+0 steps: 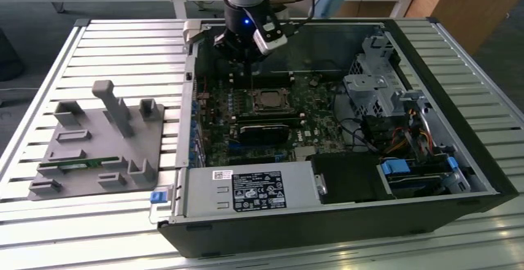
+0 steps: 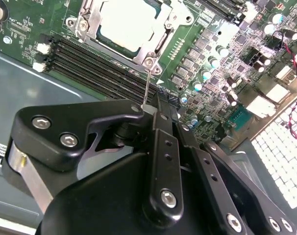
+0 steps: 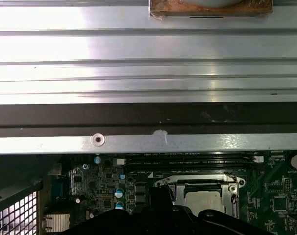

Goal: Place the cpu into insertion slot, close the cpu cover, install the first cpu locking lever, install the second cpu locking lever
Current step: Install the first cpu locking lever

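So, the pincer [image 2: 147,108] is seen closed together at its tips, and a thin locking lever [image 2: 147,83] looks to be pinched between them. The wire is run straight from the socket's corner into the tips. It's probably gripped by the free end because that's where the most swing is had for the least effort.

Just past it, the cpu [image 2: 125,23] is seated in the insertion slot [image 2: 75,22], silver top up. The cpu cover [image 2: 160,41] looks to be laid down flat around it, so the chip is framed by the window.

All of this is set in the green circuit board [image 2: 21,29] inside the open computer case [image 1: 327,227]. The case is parked on the slatted bench [image 1: 123,43], beside a grey fixture block [image 1: 98,141] that is left well apart from the arm.
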Available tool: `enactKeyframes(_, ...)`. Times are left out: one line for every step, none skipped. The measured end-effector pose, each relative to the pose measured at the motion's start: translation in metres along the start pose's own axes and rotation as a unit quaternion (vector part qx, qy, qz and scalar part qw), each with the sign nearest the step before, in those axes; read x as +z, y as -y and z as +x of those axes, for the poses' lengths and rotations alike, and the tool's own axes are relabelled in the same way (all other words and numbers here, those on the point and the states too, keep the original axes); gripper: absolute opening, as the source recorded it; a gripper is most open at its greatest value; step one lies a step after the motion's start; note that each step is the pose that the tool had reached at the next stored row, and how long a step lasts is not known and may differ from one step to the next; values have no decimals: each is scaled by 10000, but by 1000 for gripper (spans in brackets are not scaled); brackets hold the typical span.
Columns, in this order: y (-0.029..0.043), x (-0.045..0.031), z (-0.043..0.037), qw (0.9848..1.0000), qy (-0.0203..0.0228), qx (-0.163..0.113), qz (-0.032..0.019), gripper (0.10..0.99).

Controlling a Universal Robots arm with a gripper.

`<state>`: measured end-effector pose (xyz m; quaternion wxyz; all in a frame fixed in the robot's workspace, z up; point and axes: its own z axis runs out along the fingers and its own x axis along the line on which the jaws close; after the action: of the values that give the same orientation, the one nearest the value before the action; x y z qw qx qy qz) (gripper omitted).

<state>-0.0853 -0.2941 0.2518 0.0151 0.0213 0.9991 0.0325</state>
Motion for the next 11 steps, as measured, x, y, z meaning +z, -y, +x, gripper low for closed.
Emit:
enactKeyframes(0, 1, -2, 10000, 0, 0, 0, 106)
enactKeyframes(0, 3, -8, 10000, 1, -1, -1, 106)
enactKeyframes(0, 5, -13, 10000, 1, -1, -1, 106)
enactKeyframes(0, 5, -18, 10000, 0, 0, 0, 106)
enactKeyframes(-1, 7, -27, 10000, 0, -1, 0, 106)
enactKeyframes(-1, 9, -39, 10000, 0, 0, 0, 106)
enactKeyframes(-2, 12, -55, 10000, 0, -1, 1, 106)
enactKeyframes(-2, 15, -72, 10000, 0, -1, 0, 106)
enactKeyframes(-3, 18, -90, 10000, 0, 0, 0, 106)
enactKeyframes(-3, 20, -109, 10000, 0, 0, 0, 106)
enactKeyframes(-4, 22, -129, 10000, 0, 0, 0, 106)
